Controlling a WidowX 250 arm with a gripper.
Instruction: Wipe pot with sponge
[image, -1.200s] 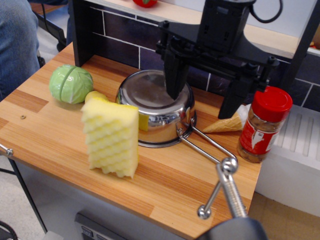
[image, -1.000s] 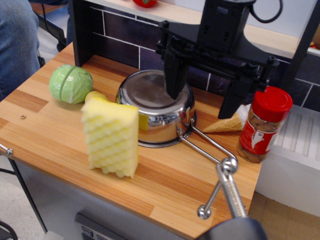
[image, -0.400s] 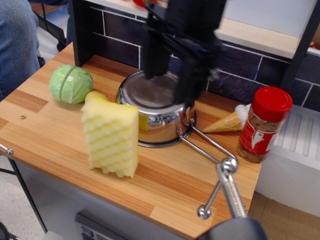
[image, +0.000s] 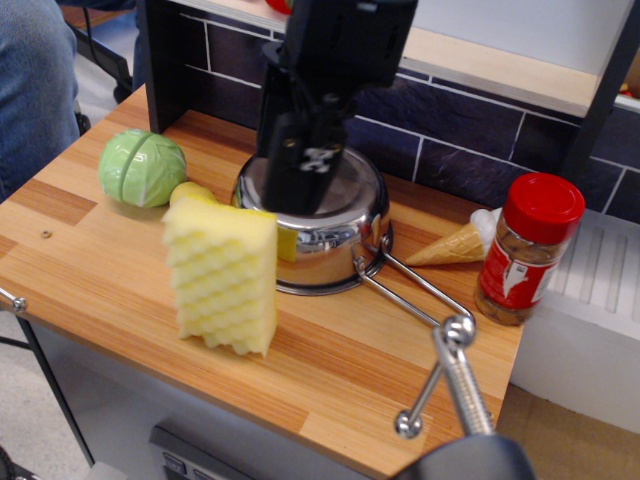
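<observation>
The shiny steel pot (image: 345, 238) stands mid-table, its wire-loop handle (image: 415, 292) pointing front right. The pale yellow ridged sponge (image: 222, 278) stands upright on the wood just in front of and left of the pot, touching or nearly touching its wall. My black gripper (image: 305, 185) hangs over the pot's left half, behind and above the sponge. It is turned nearly edge-on to the camera, its fingers spread and holding nothing. It hides part of the pot's upturned bottom.
A green cabbage ball (image: 142, 168) and a small yellow ball (image: 190, 192) lie left of the pot. A red-lidded spice jar (image: 527, 248) and a toy ice-cream cone (image: 450, 245) stand to the right. A tiled back wall (image: 470, 130) rises behind; a metal rod (image: 462, 385) sits in the foreground.
My gripper has swung left from the pot's right rim to over its left half and turned from broadside to nearly edge-on. Pot and sponge have not moved.
</observation>
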